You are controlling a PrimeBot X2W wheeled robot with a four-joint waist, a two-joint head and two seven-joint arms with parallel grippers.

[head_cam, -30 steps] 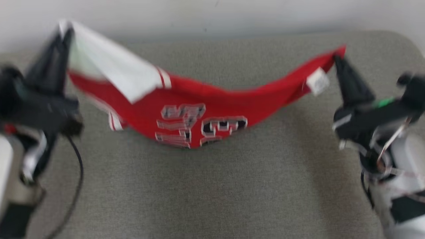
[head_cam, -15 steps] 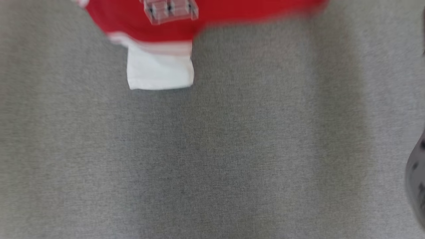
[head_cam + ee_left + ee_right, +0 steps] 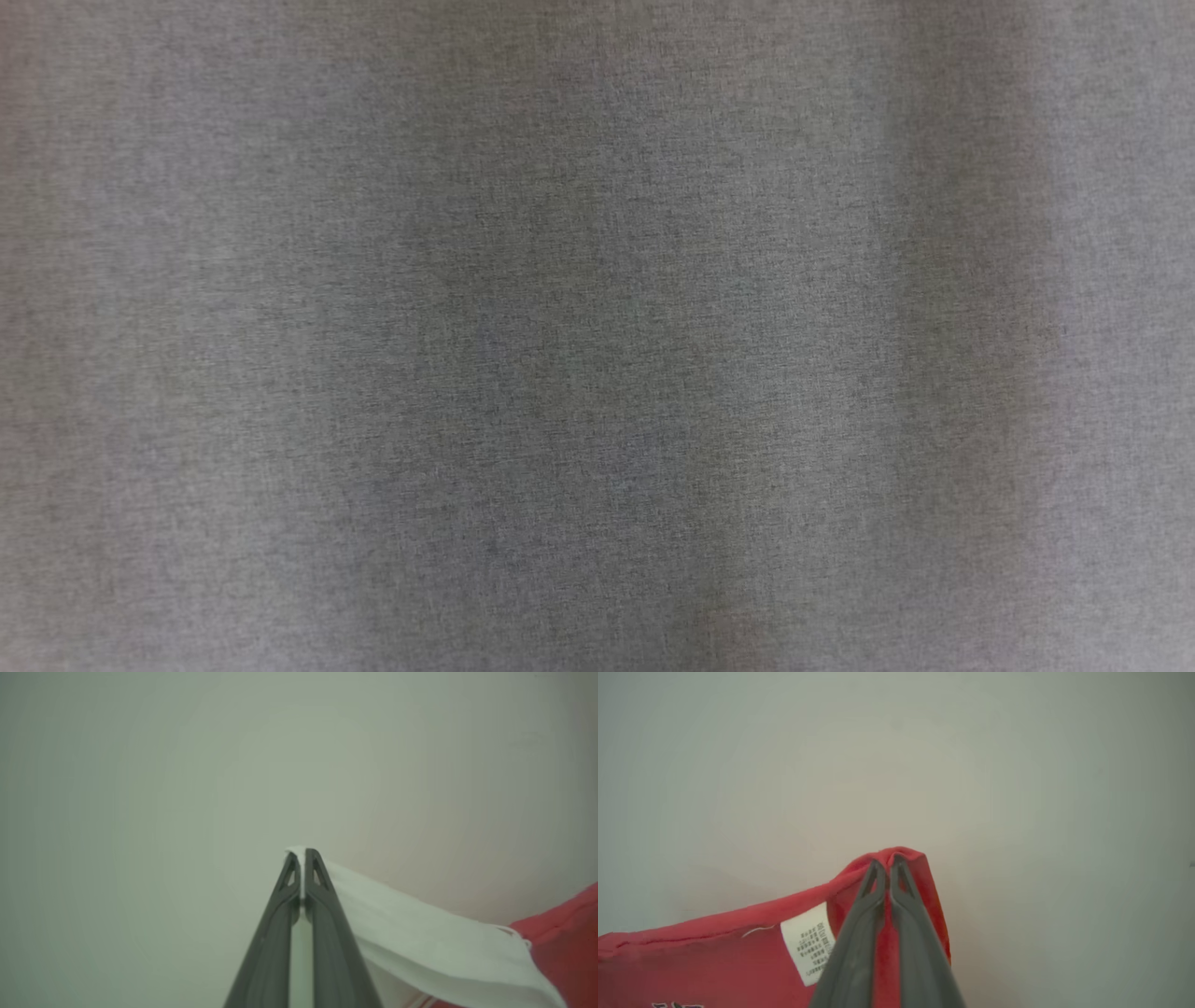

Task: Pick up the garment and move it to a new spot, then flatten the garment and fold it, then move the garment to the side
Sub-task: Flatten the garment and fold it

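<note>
Grip is two-point: the left hand (image 3: 302,851) and the right hand (image 3: 885,862) each hold one end of the garment (image 3: 714,956), which is raised in front of a plain pale wall (image 3: 140,788).

Left hand: both fingers are pressed together at their tips. A thin fold of the white sleeve (image 3: 420,938) is pinched between the tips, and a sliver of white cloth stands just above them. From the pinch, the sleeve slopes down toward the right of the left wrist view and meets the red body (image 3: 567,938).

Right hand: the fingers are closed with the tips meeting. A red corner (image 3: 903,855) of the garment is bunched over and around the tips. A white care label (image 3: 810,942) sits just beside the fingers, on the left of the right wrist view; its print is too small to read. The top of some outlined lettering (image 3: 677,1004) shows at the bottom edge.

Head view: the grey woven covering of the table (image 3: 597,336), crossed by soft darker bands of shadow.
</note>
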